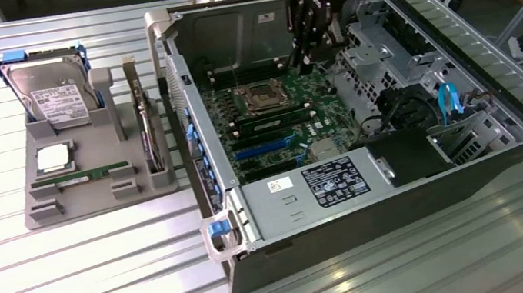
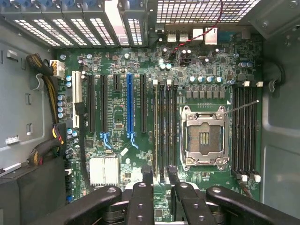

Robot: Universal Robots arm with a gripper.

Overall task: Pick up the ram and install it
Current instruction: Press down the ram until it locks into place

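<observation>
- One ram [image 1: 273, 121] [image 2: 156, 131] stands on the motherboard [image 2: 117, 70] inside the case [image 1: 376, 215], just beside the processor socket [image 2: 205, 138]. A second ram [image 1: 79, 176] lies in the tray [image 1: 44, 214] on the table [image 1: 101, 256], at the exterior view's left.
- Gripper [image 2: 160, 174] [image 1: 303, 59]: fingers spread, pinching nothing, above one end of the boarded ram.
- Handling, as judged — press straight down and evenly, staying clear of the socket. Whether the ram is fully seated cannot be told.

Two ram sticks [image 1: 79, 176], one hard drive [image 1: 51, 92], one processor chip [image 1: 54, 157], one expansion card [image 1: 147, 128], one computer case [image 1: 359, 244].

arm reaching down from above, gripper [image 2: 160, 174] pointing down, fingers [image 2: 147, 179] spread apart
</observation>
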